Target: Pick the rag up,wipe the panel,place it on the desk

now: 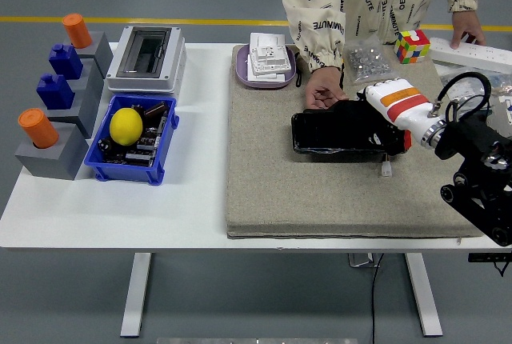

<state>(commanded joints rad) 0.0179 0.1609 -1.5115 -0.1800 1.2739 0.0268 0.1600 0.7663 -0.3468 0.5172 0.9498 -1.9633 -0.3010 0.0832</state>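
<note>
right hand [382, 114], white-shelled with an orange stripe, pressed down on the dark rag [370, 122] over the right end of the glossy black rectangular panel [340, 132], fingers hidden in the cloth, so cannot tell whether clamped on it or merely flat; panel lying on the beige felt mat [320, 192] mid-table. risks, as judgement: panel sliding under the push and knocking the small white connector [386, 170] just beside its near edge; rag bunching or slipping free, so only part of the surface wiped; contact with the person's hand [322, 92] steadying the panel's far-left corner. counted: one rag, one panel, one mat, one person, with a second hand [466, 29] on a white power strip [472, 54]; two orange cylinders [37, 128], two blue blocks [54, 91], one blue plastic bin [132, 142] holding one yellow ball [126, 126], one grey-white enclosure box [146, 58], one purple tray [264, 72] of white switch plates, one bag of screws [368, 62], one colour cube [412, 45]. no left arm visible.
</note>
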